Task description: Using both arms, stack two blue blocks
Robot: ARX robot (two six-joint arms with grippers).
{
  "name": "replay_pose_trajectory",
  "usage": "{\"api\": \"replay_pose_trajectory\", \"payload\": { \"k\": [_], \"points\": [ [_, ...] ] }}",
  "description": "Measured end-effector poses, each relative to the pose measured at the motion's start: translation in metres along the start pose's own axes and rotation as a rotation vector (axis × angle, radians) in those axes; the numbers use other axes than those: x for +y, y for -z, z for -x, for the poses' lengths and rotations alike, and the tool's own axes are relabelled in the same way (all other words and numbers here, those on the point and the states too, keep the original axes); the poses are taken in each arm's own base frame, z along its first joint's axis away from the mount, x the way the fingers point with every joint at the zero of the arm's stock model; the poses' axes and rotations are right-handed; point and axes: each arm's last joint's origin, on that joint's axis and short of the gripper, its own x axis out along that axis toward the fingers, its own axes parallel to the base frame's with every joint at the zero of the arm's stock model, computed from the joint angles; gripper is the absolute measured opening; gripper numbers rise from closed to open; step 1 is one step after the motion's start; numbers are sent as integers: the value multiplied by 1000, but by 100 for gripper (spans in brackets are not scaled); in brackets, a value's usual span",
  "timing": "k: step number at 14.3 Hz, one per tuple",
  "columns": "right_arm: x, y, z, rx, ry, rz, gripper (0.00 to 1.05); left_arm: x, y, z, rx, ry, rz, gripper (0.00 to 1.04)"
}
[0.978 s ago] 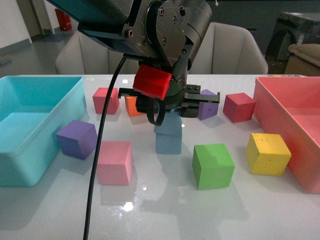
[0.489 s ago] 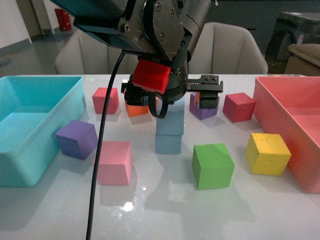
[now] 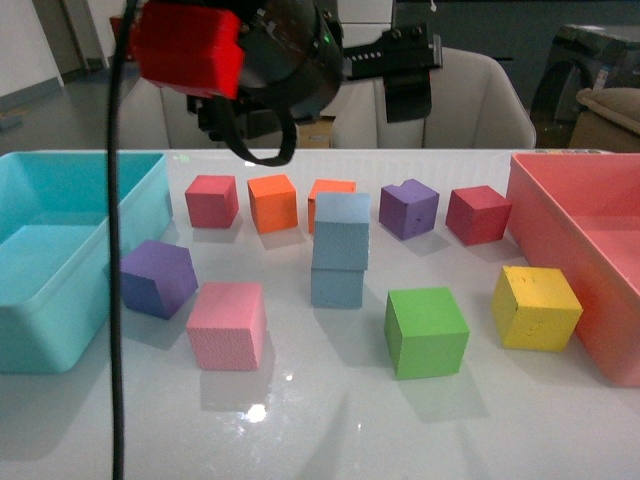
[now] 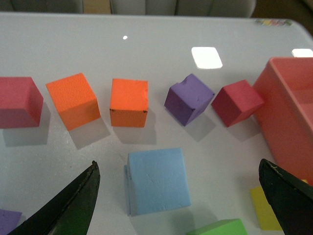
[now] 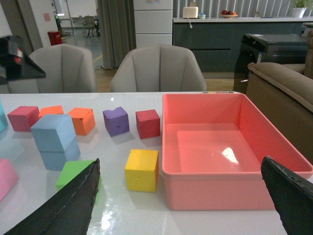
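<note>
A: White table (image 3: 330, 420), chairs (image 3: 450, 100) behind. Item one?

B: Blue blocks: top block (image 3: 341, 231) on bottom block (image 3: 337, 286), mid-table, top one turned slightly off square. Nothing touches them.

A: Around them?

B: Back row: red cube (image 3: 212, 200), two orange cubes (image 3: 273, 203) (image 3: 330, 189), purple cube (image 3: 408, 209), dark red cube (image 3: 478, 214). Nearer: second purple cube (image 3: 156, 277), pink cube (image 3: 227, 324), green cube (image 3: 426, 331), yellow cube (image 3: 536, 306). Teal bin (image 3: 60, 250) left, pink bin (image 3: 590, 250) right.

A: Grippers?

B: Left gripper (image 4: 181, 196): raised above the stack, fingers (image 4: 68, 208) spread wide, holding nothing; red part (image 3: 188, 49) on its arm. Right gripper (image 5: 181, 205): fingers (image 5: 288, 196) spread wide, empty, off to the right of the stack near the pink bin.
</note>
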Motion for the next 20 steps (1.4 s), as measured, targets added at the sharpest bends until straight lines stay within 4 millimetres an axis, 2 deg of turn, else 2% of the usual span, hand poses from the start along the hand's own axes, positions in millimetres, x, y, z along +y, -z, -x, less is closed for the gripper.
{"api": "replay_pose_trajectory", "payload": {
  "k": [1, 3, 4, 5, 7, 9, 10, 12, 13, 16, 17, 20],
  "points": [
    [0, 0, 0, 0, 0, 0, 98, 4, 0, 17, -30, 31, 7, 98],
    [0, 0, 0, 0, 0, 0, 98, 8, -1, 27, -54, 46, 11, 98],
    [0, 0, 0, 0, 0, 0, 98, 11, -1, 39, -82, 62, 12, 98],
    [0, 0, 0, 0, 0, 0, 98, 14, -1, 55, -129, 82, 2, 98],
    [0, 0, 0, 0, 0, 0, 98, 30, 3, 108, -226, 145, -80, 98],
    [0, 0, 0, 0, 0, 0, 98, 44, 16, 140, -282, 165, -155, 98],
    [0, 0, 0, 0, 0, 0, 98, 54, 25, 159, -431, 10, -144, 86],
    [0, 0, 0, 0, 0, 0, 98, 104, 67, 209, -483, -226, -110, 61],
    [0, 0, 0, 0, 0, 0, 98, 122, 90, 222, -496, -265, -99, 49],
    [0, 0, 0, 0, 0, 0, 98, 137, 118, 231, -503, -229, -107, 9],
    [0, 0, 0, 0, 0, 0, 98, 141, 124, 233, -505, -231, -109, 2],
    [0, 0, 0, 0, 0, 0, 98, 149, 141, 238, -505, -233, -108, 2]
  ]
}}
